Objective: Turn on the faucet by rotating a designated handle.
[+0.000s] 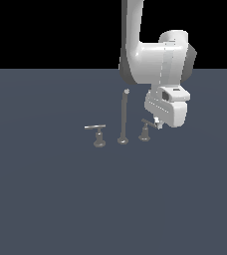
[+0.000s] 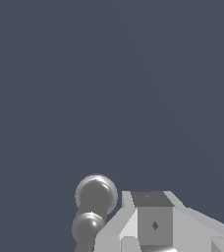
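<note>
Landmark: the spout (image 1: pixel 123 117), tall and upright on the grey surface (image 1: pixel 60 199); every place below is told from it.
Handle: the short-bar handle (image 1: pixel 146 130) stands just beside the spout on the exterior view's right, its thin crossbar running toward the arm. The wrist view shows a rounded grey metal piece (image 2: pixel 95 197), which I judge to be part of it, close against the gripper's body.
Gripper: the gripper (image 1: pixel 158 123) sits at the crossbar's outer end, beyond the handle from the spout; touching or only just beside, I cannot tell.
Fingers: showing under the hand in both views, and they look closed together.
Other handle: the longer-bar handle (image 1: pixel 98 135) stands near the spout on the exterior view's left, apart from the arm.
Risk, slipping: contact so near the bar's tip could slide off, leaving the handle unturned.
Risk, spout: a sweep carried too far toward the spout could knock it.
Risk, pressing: a downward push would jam the lever, not rotate it.
</note>
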`<state>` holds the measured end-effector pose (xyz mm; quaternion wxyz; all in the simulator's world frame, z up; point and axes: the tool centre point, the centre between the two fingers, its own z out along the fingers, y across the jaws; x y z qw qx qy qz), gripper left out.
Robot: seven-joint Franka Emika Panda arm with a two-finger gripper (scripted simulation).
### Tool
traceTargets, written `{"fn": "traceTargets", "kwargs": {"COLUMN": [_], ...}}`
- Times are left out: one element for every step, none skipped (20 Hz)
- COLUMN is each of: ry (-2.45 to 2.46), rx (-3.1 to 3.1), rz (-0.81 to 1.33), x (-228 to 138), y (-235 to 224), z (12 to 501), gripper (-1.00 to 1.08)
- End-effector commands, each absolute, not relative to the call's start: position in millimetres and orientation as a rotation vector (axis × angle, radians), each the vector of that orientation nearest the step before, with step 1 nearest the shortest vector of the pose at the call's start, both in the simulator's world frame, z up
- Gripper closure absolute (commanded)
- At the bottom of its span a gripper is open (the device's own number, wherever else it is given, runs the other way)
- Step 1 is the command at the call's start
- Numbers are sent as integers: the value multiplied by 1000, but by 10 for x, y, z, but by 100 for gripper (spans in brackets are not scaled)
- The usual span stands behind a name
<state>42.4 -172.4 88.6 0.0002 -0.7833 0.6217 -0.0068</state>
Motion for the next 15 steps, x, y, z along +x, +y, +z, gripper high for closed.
{"fn": "traceTargets", "kwargs": {"ry": [1940, 1941, 1941, 1942, 1942, 1964, 1962, 1959, 1957, 1954, 1952, 1949, 1947, 1944, 1944], "rx": [-2469, -2469, -2469, -2469, -2469, -2456, -2457, -2459, -2460, -2462, -2463, -2465, -2466, -2468, -2468], "rz": [-6, -5, -3, -2, -2, -14, -12, -11, -9, -8, -6, -4, -3, -1, -1], "x": [352, 324, 296, 269, 269, 282, 279, 276, 273, 270, 266, 263, 259, 256, 256], "y": [-1591, -1573, -1554, -1534, -1534, -1674, -1611, -1547, -1483, -1417, -1352, -1285, -1219, -1151, -1151], "z": [890, 890, 890, 891, 891, 888, 888, 888, 888, 888, 889, 889, 889, 890, 890], "gripper": [108, 108, 108, 108, 108, 108, 108, 108, 108, 108, 108, 108, 108, 108, 108]}}
